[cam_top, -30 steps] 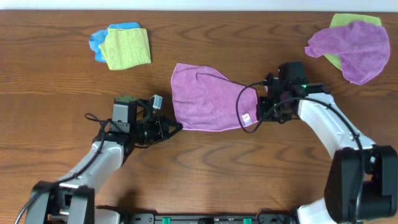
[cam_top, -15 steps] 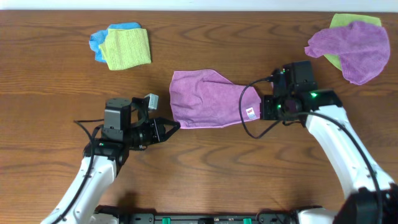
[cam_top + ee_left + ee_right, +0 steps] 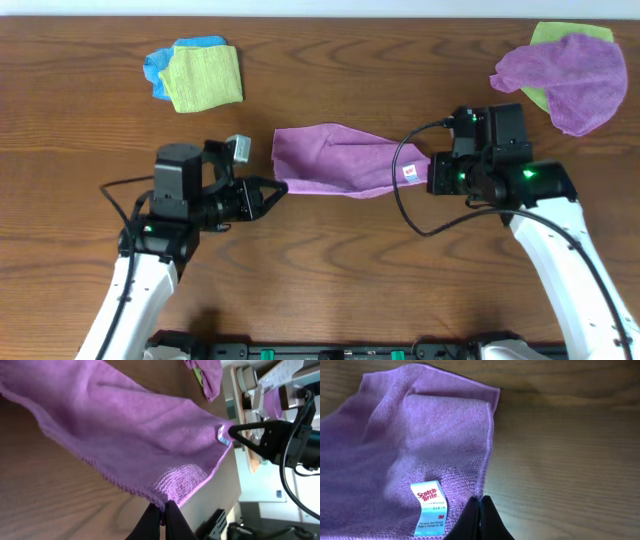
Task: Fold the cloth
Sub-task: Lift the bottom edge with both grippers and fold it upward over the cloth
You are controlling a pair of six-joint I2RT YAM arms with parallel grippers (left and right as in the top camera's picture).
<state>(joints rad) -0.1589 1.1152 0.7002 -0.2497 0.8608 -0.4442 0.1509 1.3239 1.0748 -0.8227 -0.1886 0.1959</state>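
The pinkish-purple cloth (image 3: 340, 160) hangs stretched as a narrow band between my two grippers over the middle of the table. My left gripper (image 3: 281, 188) is shut on its near left corner. The left wrist view shows the stitched hem of the cloth (image 3: 130, 430) pinched between the black fingertips of my left gripper (image 3: 162, 506). My right gripper (image 3: 428, 172) is shut on the right corner. In the right wrist view my right gripper (image 3: 481, 500) grips the hem of the cloth (image 3: 420, 445) just beside the white tag (image 3: 430, 507).
A lime-green cloth (image 3: 205, 77) lies on a blue cloth (image 3: 160, 65) at the back left. At the back right a violet cloth (image 3: 570, 78) covers another lime-green one (image 3: 560, 32). Bare wooden table (image 3: 330, 260) lies in front of the arms.
Both grippers have risen and carried the cloth's near corners up and toward the far side. The cloth went from a wider, lower band to a narrow raised band.
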